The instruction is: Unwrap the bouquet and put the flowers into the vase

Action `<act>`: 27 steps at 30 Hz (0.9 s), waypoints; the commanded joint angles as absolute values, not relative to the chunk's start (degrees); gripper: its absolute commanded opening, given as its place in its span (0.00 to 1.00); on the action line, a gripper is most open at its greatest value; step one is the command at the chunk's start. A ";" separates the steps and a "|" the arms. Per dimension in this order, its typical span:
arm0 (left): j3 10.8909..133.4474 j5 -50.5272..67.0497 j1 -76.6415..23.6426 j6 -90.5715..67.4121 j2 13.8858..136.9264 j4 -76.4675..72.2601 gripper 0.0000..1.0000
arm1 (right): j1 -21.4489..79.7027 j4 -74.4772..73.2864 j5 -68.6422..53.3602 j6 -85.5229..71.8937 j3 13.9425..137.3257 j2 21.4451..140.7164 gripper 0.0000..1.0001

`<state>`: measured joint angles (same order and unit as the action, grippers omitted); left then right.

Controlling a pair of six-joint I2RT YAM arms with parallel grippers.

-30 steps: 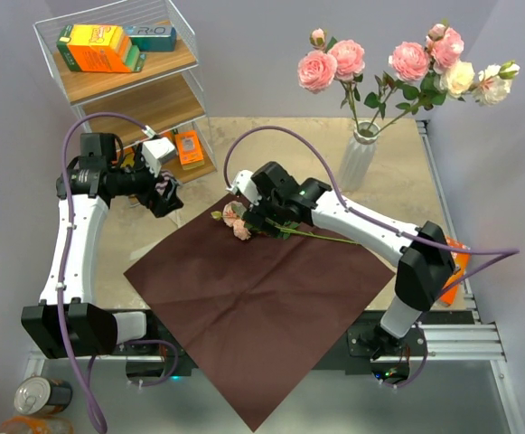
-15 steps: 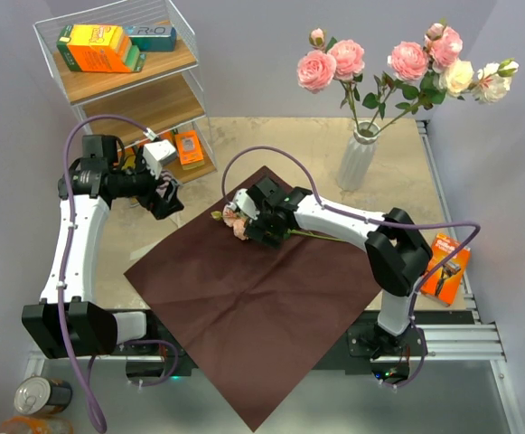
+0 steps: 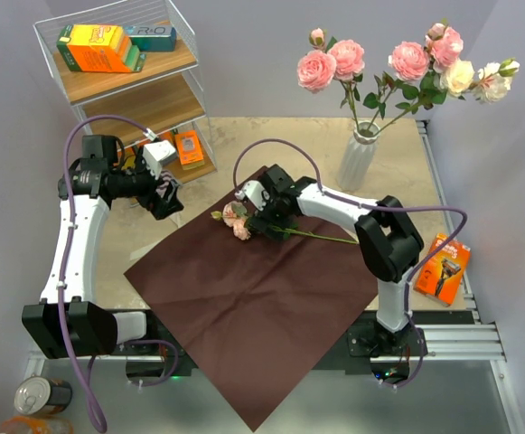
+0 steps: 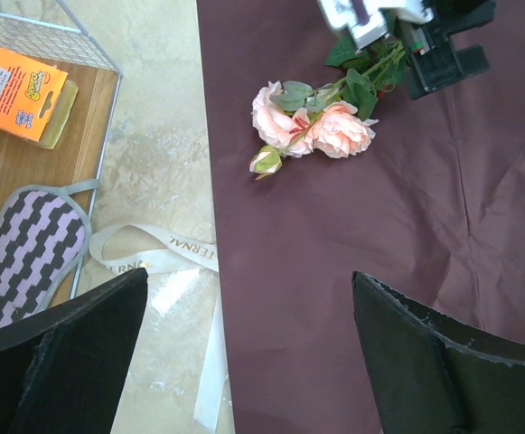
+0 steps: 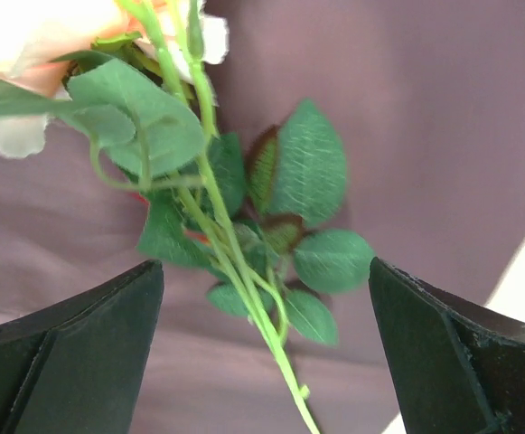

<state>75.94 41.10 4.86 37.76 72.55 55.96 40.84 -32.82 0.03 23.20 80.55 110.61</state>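
The bouquet's maroon paper point(image 3: 244, 298) lies spread flat on the table. On its far corner lies one stem of the flowers point(image 3: 237, 220) with pink blooms point(image 4: 312, 131) and green leaves. My right gripper point(image 3: 264, 213) hangs just over that stem, open. The green stem point(image 5: 244, 280) runs between its fingers point(image 5: 72, 353) and touches neither. Several other roses stand in the whitish vase point(image 3: 357, 161) at the back right. My left gripper point(image 3: 164, 194) is open and holds nothing. It hovers over the paper's left edge point(image 4: 244, 362), near the loose cream ribbon point(image 4: 167, 253).
A wire shelf point(image 3: 126, 81) at the back left holds an orange box point(image 3: 99, 47) and a striped cloth point(image 4: 27, 258). An orange package point(image 3: 441, 267) lies by the table's right edge. A can point(image 3: 41, 395) stands off the table at the front left.
My right arm has folded inward, its elbow swinging left and uncovering the orange package, while its gripper stays over the lying roses. The left arm has not moved.
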 commanded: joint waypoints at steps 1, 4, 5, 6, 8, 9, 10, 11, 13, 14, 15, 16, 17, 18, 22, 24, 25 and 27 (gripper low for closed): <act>76.11 41.49 5.45 38.85 71.54 55.81 0.99 | 40.61 -34.98 -4.04 24.08 82.88 113.20 0.98; 76.20 41.22 5.45 39.11 71.37 55.90 0.99 | 40.43 -35.16 -4.30 24.00 83.49 114.69 0.96; 76.20 41.05 5.54 39.20 71.28 55.99 0.99 | 40.34 -35.07 -4.39 23.82 83.76 115.05 0.96; 76.11 41.04 5.54 39.29 71.19 55.99 0.99 | 40.34 -35.07 -4.57 23.64 84.02 115.83 0.95; 76.11 41.13 5.54 39.37 71.19 55.99 0.99 | 40.08 -35.33 -5.27 23.12 85.16 116.63 0.94; 76.03 41.13 5.62 39.37 71.19 55.99 0.99 | 39.64 -35.59 -6.06 23.12 85.60 117.07 0.92; 76.03 41.13 5.54 39.38 71.28 55.99 0.99 | 39.38 -36.03 -7.80 23.12 86.39 117.68 0.91; 76.03 41.05 5.54 39.38 71.28 55.99 0.99 | 39.11 -36.21 -8.87 23.03 86.83 118.03 0.90; 76.03 41.05 5.62 39.46 71.19 55.99 0.99 | 38.67 -36.73 -10.45 23.03 87.97 118.82 0.85; 76.11 40.96 5.54 39.46 71.28 55.90 0.99 | 38.58 -36.91 -11.50 23.03 88.33 119.09 0.83; 76.20 40.78 5.62 39.46 71.28 55.90 0.99 | 38.58 -37.18 -11.77 23.03 88.68 119.44 0.81; 76.29 40.78 5.62 39.55 71.28 55.99 0.99 | 38.58 -37.53 -12.13 22.94 89.29 119.62 0.76; 76.46 40.69 5.63 39.55 71.19 55.99 0.99 | 38.50 -37.70 -12.48 23.03 89.47 119.97 0.74; 76.64 40.69 5.63 39.55 71.19 56.07 0.99 | 38.50 -37.79 -12.57 22.94 89.73 120.14 0.72; 77.08 40.78 5.63 39.46 71.28 56.16 0.99 | 38.50 -37.62 -12.57 22.94 89.47 120.15 0.62; 77.34 40.69 5.63 39.46 71.28 56.16 0.99 | 38.58 -37.53 -12.74 22.76 89.47 120.32 0.56; 77.43 40.61 5.71 39.38 71.28 56.25 0.99 | 38.58 -37.53 -12.92 22.68 89.65 120.24 0.52; 77.69 40.78 5.71 39.20 71.37 56.16 0.99 | 38.58 -37.35 -13.45 22.33 90.09 120.23 0.40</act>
